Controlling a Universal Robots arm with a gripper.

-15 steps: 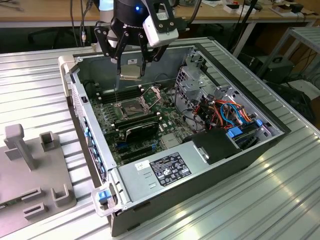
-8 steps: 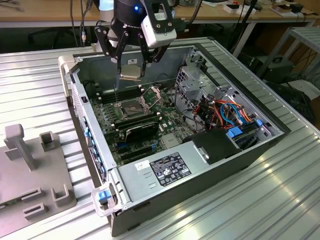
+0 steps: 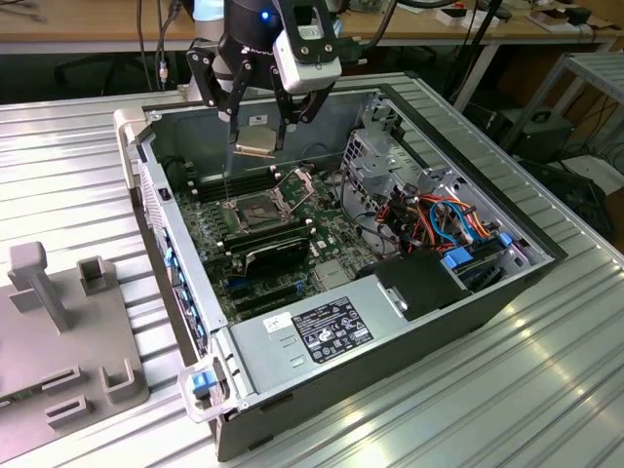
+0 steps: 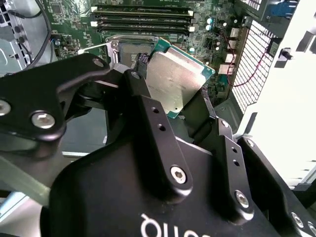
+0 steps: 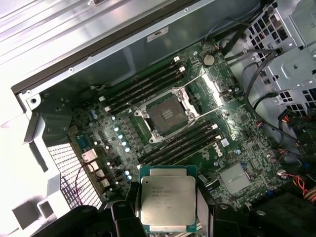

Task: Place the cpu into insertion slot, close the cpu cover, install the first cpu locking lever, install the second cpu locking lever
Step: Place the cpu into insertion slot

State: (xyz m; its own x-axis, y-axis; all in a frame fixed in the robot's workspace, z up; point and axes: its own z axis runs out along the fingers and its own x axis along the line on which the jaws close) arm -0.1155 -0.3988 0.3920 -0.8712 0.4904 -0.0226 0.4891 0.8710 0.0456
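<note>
My gripper point(image 3: 257, 144) hangs over the open computer case, shut on the cpu point(image 3: 255, 148), a small square chip with a silver-grey top. In the first wrist view the cpu point(image 5: 168, 201) point(image 4: 175, 81) sits straight between the black fingers point(image 4: 148, 111), but in the second it looks tilted. The insertion slot point(image 3: 255, 211) point(image 5: 165, 114) point(image 4: 129, 52) lies open and empty on the motherboard, well below the chip and slightly off to one side. The cpu cover point(image 3: 297, 184) stands tilted up at the slot's edge. A thin wire lever point(image 3: 230, 180) rises beside the slot.
Long black memory slots point(image 5: 148, 84) flank the socket. A black fan shroud point(image 3: 278, 252), the power supply point(image 3: 317, 330), a metal drive cage point(image 3: 382, 156) and coloured cables point(image 3: 458, 219) crowd the case. A grey fixture point(image 3: 58, 322) sits at the exterior view's left.
</note>
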